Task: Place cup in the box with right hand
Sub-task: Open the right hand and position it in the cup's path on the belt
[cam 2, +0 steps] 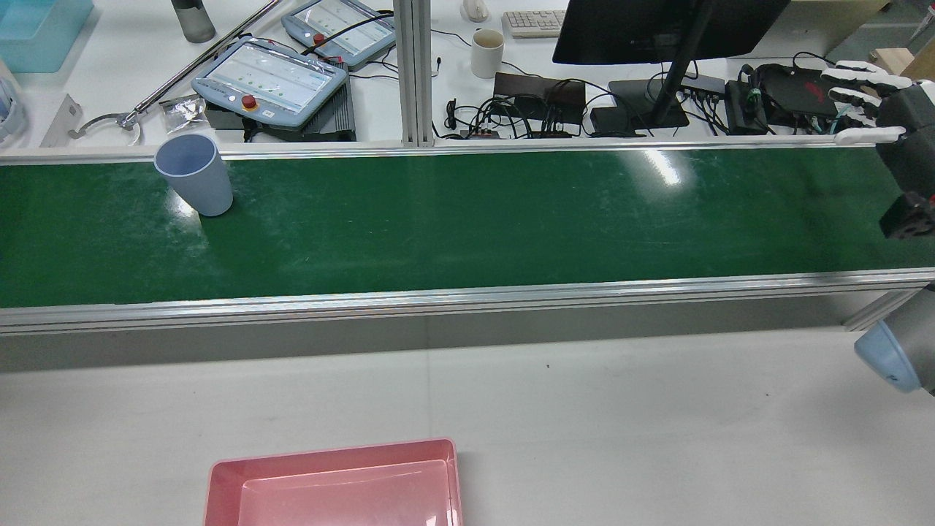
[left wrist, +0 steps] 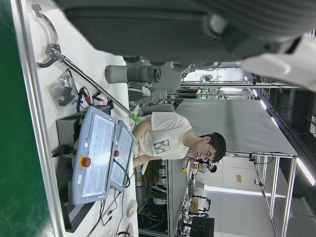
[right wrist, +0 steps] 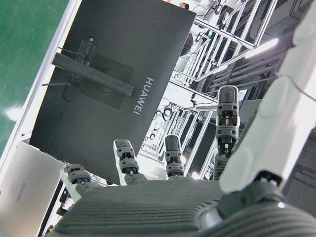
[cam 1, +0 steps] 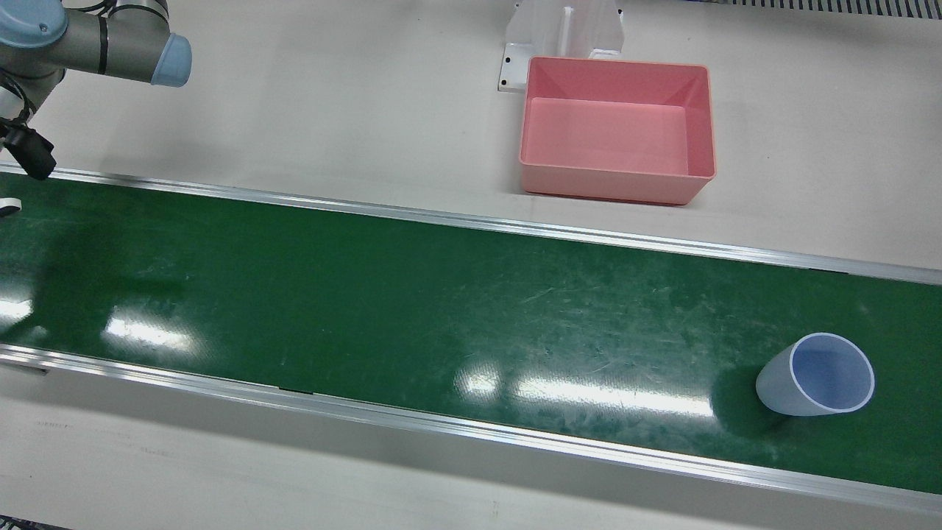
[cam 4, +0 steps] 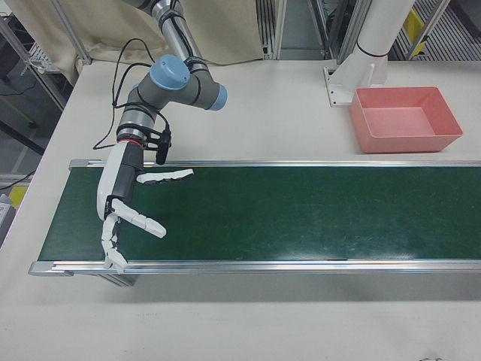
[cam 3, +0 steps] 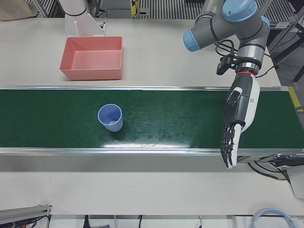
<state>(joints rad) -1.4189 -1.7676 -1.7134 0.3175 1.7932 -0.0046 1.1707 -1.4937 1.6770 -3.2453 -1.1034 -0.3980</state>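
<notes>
The cup stands upright, mouth up, on the green belt at the robot's left end; we judge it light, smooth plastic, best wrapped around its tapered wall. Our right robot hand hovers empty, fingers spread, over the belt's far right end, well apart from cup and box. The left robot hand also hangs empty, fingers extended.

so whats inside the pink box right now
Nothing: the pink box shows only its bare floor in the front view. The cup stands on the green belt, apart from it.
</notes>
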